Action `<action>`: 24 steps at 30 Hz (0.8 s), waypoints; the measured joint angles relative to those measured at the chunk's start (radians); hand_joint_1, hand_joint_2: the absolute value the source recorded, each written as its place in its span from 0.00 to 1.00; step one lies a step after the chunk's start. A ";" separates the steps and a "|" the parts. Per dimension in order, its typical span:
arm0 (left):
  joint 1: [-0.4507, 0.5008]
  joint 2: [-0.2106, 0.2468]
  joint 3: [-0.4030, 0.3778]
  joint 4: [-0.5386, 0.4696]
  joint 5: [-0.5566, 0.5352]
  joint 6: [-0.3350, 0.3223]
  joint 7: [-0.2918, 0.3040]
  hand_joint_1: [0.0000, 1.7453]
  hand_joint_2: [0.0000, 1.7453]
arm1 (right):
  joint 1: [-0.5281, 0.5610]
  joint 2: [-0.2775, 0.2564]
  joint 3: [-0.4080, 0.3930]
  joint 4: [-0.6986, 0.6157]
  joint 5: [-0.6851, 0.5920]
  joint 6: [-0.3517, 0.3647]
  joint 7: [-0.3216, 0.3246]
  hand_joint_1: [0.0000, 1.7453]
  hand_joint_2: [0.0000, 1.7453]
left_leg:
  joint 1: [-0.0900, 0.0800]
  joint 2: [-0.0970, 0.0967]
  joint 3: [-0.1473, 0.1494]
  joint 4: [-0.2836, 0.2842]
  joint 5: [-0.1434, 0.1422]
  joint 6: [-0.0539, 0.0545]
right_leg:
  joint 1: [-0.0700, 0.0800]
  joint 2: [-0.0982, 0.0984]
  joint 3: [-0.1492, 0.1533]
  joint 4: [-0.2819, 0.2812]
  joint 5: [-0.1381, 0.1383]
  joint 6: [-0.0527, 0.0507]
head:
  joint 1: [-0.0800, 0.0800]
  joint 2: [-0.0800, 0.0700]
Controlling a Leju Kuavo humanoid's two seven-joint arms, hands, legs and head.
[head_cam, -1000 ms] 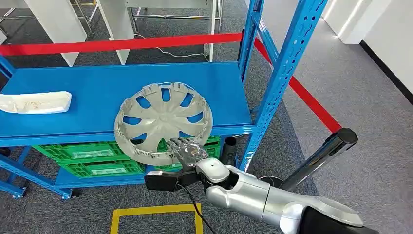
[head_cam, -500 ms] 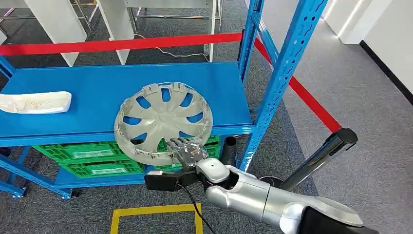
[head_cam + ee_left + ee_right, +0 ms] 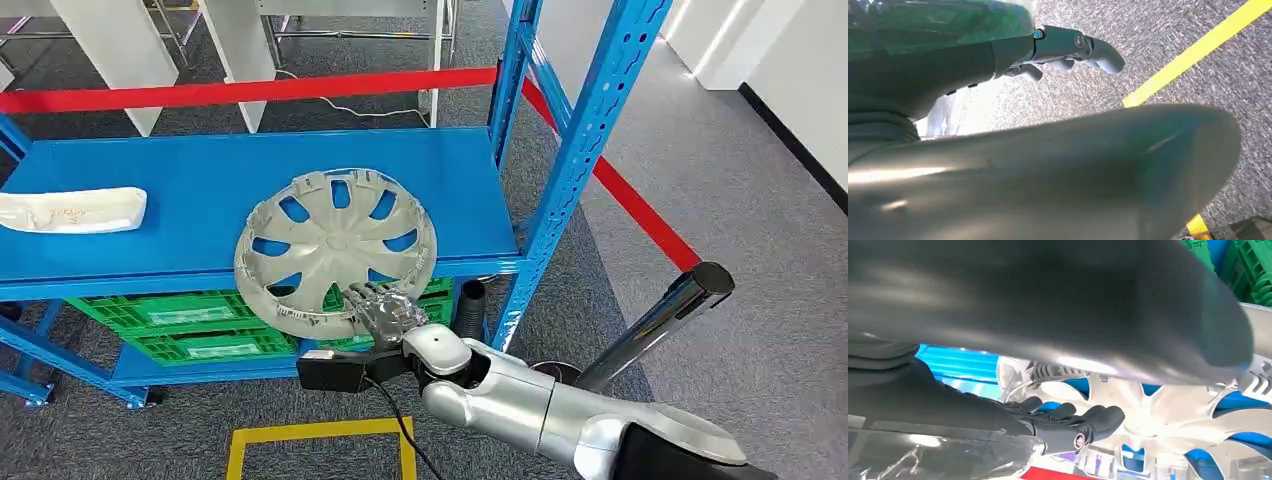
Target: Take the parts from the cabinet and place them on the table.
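Right now, operator, you are looking at a blue rack with one part half off its shelf.
Hubcap: the silver hubcap (image 3: 335,250) lies tilted on the blue shelf (image 3: 200,190), its near rim overhanging the shelf's front edge; in the right wrist view (image 3: 1168,410) you get its spokes, with the blue showing through the gaps.
Right hand: the right hand (image 3: 385,312) rests open against the hubcap's near rim; the rim hides its fingers' far ends, and in the right wrist view (image 3: 1068,422) a blurred grey mass covers the upper half.
Left hand: the left hand (image 3: 1068,50) hangs above grey carpet, holding nothing, fingers loosely curled and apart.
White part: a long white part (image 3: 70,210) lies at the shelf's left end, cut off by the frame.
Below: green crates (image 3: 190,325) sit under the shelf, partly hidden by it.
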 joint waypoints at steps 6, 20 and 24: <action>0.000 0.000 0.000 0.000 0.000 0.000 0.000 0.00 0.00 | 0.000 0.000 0.000 0.000 0.000 0.000 0.000 0.00 0.00 | 0.000 0.000 0.000 0.000 0.000 0.000 | 0.000 0.000 0.000 0.000 0.000 0.000 | 0.000 0.000; 0.000 0.000 0.000 0.000 0.000 0.000 0.000 0.00 0.00 | 0.000 0.000 0.000 0.000 0.000 0.000 0.000 0.00 0.00 | 0.000 0.000 0.000 0.000 0.000 0.000 | 0.000 0.000 0.000 0.000 0.000 0.000 | 0.000 0.000; 0.000 0.000 0.000 0.000 0.000 0.000 0.000 0.00 0.00 | 0.000 0.000 0.000 0.000 0.000 0.000 0.000 0.00 0.00 | 0.000 0.000 0.000 0.000 0.000 0.000 | 0.000 0.000 0.000 0.000 0.000 0.000 | 0.000 0.000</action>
